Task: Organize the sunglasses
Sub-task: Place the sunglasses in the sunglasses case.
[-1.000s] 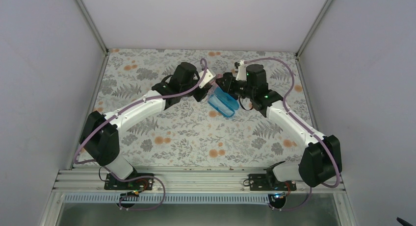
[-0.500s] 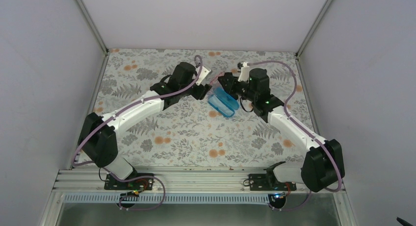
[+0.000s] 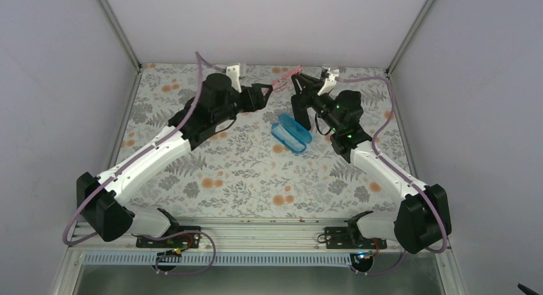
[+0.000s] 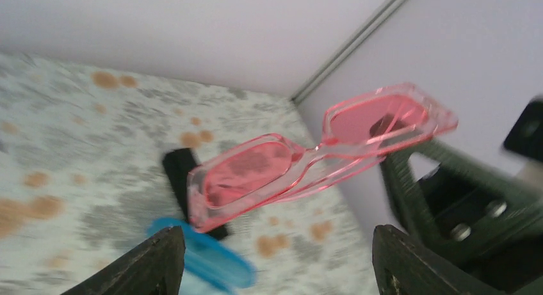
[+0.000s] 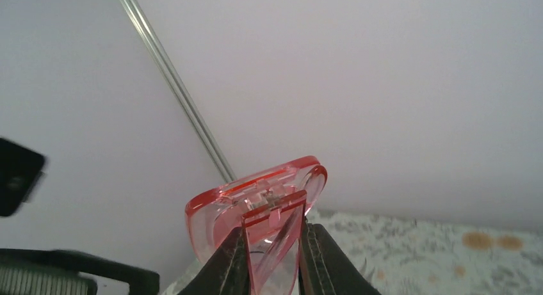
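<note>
While right gripper (image 5: 274, 260) clamps the sunglasses (image 4: 312, 157) (aloft), left gripper (image 4: 275, 253) gapes; blue case (image 3: 291, 134) nearby.

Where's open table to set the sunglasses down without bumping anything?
The widest bare table runs from the blue case toward the base rail. It is crowded at the far middle, where the left end effector, right end effector and sunglasses meet past the case.

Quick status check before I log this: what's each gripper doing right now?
Left gripper: open, holding nothing.
Right gripper: shut on the sunglasses.
</note>
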{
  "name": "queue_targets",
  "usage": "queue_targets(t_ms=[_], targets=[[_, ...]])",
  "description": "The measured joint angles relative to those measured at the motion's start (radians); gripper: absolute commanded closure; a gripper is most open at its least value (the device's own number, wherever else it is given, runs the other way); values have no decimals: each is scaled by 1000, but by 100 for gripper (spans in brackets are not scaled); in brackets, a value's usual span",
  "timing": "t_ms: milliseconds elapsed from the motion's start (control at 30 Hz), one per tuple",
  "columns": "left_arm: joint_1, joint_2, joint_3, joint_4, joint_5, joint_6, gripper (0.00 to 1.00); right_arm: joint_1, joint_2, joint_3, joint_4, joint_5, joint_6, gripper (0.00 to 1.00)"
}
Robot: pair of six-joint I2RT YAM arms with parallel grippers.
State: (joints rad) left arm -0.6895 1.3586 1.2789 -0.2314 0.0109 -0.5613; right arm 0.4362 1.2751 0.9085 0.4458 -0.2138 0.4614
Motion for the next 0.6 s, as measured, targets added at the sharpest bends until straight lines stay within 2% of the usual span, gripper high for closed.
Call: queue_targets(t_ms=[167, 267, 367, 467, 600], targets=[[34, 27, -30, 174, 163, -428, 29, 15, 0, -39, 172, 17, -48, 87], [48, 75, -45, 291, 247, -620, 33, 35, 5, -54, 273, 45, -87, 87], [51, 104, -53, 375, 282, -757, 39, 55, 22, -56, 357, 69, -129, 88], [53, 105, -58, 438, 292, -859, 50, 66, 43, -56, 421, 82, -166, 89], [55, 106, -72, 540, 309, -957, 49, 74, 79, -56, 484, 97, -201, 89]])
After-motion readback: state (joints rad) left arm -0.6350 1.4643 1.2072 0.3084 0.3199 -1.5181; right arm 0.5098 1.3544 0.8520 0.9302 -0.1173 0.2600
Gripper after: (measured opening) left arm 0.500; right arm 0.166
